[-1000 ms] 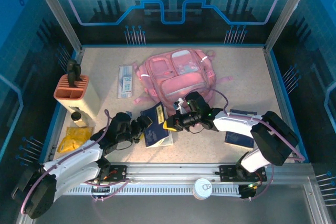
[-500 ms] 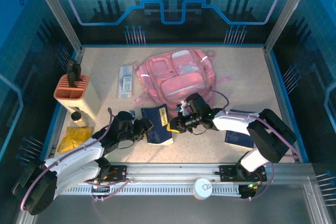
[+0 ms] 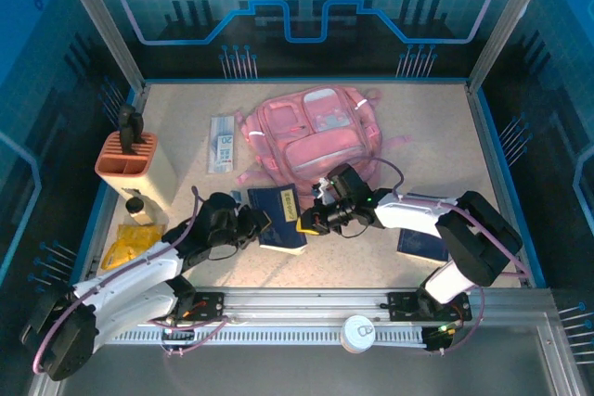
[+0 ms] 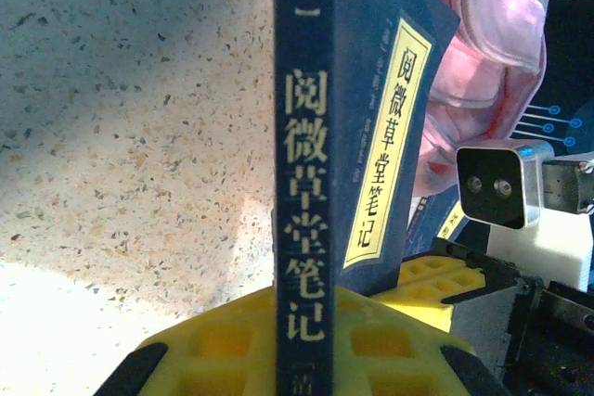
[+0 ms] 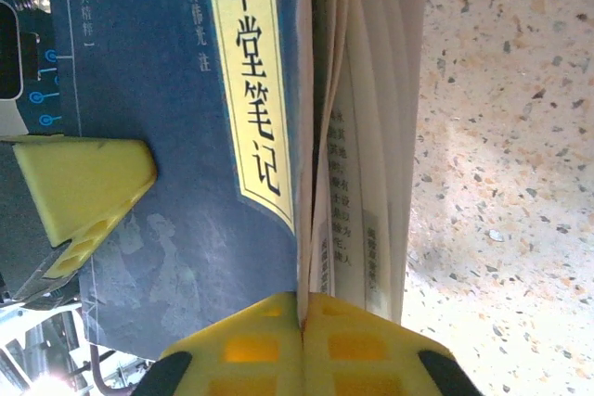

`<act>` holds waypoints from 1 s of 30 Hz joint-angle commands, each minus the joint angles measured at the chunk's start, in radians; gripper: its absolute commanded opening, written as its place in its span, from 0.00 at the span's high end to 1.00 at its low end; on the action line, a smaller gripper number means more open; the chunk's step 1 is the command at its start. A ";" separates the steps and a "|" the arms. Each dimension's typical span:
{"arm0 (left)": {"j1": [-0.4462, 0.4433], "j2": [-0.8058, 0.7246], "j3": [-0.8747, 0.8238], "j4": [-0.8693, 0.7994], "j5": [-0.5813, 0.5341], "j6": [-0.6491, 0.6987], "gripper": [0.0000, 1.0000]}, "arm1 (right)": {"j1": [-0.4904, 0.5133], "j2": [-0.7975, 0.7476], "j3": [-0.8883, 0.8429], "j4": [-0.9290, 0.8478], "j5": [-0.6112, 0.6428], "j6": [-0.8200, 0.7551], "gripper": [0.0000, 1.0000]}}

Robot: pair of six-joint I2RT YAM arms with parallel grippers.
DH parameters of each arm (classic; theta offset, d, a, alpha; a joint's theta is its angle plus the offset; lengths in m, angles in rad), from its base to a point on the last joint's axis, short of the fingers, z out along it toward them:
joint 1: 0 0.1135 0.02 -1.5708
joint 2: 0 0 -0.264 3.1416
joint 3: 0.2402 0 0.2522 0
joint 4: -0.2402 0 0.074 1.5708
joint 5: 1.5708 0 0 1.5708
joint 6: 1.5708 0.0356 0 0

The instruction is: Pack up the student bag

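- From above: the student bag (image 3: 311, 132) lies flat in the middle of the bench (image 3: 427, 127), pockets facing up. The blue book (image 3: 278, 218) sits just in front of it, on my side. My left hand (image 3: 257, 225) is at the book's left edge and my right hand (image 3: 304, 222) at its right edge. The salmon pen holder (image 3: 130, 159) stands well off to the left.
- Left wrist: the blue book (image 4: 302, 183) shows its spine, running straight up out of my left hand (image 4: 299, 359). My yellow pads sit tight on both sides, so I'm pinching the spine. Pink fabric of the student bag (image 4: 483, 34) shows just beyond the book, upper right.
- Right wrist: my right hand (image 5: 302, 345) has its pads pressed together, pinching the front cover of the blue book (image 5: 167, 136). The pages fan loose beside the cover, over the speckled bench (image 5: 501, 136).
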 commanded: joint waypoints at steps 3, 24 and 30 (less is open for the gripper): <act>-0.005 -0.056 0.071 -0.018 -0.001 0.017 0.98 | -0.012 -0.035 0.053 -0.080 -0.015 -0.067 0.61; -0.047 0.063 0.476 0.003 0.011 0.208 1.00 | -0.177 -0.292 0.104 0.043 -0.258 0.111 0.00; -0.048 0.135 0.482 -0.002 -0.003 0.234 1.00 | -0.254 -0.380 0.112 -0.025 -0.260 0.089 0.18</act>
